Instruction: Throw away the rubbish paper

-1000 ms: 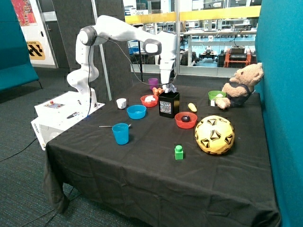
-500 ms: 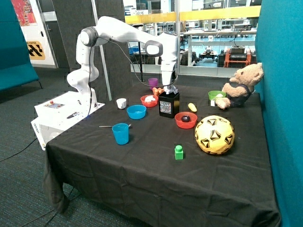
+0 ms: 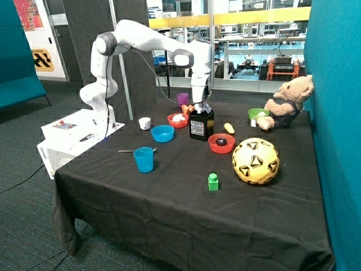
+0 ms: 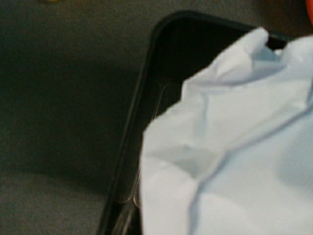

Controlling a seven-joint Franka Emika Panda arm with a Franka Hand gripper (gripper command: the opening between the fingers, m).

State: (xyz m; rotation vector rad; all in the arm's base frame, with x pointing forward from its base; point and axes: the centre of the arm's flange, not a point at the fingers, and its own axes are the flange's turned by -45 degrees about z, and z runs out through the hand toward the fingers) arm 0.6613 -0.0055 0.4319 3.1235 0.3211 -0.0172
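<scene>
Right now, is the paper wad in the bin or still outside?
Not fully in: the paper wad sits at the black bin's mouth, under the gripper.

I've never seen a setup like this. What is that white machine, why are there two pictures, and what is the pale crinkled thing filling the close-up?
The white machine is a robot arm bolted beside the table. One picture comes from a camera standing apart; the close-up comes from a camera on the arm's wrist. Its hand hangs right over a black bin, holding a crumpled paper wad above the bin's opening. That is the pale thing you see. Around the bin lie coloured bowls, a blue cup, a yellow football, a green block and a teddy bear. Another paper wad sits in the red bowl.
</scene>
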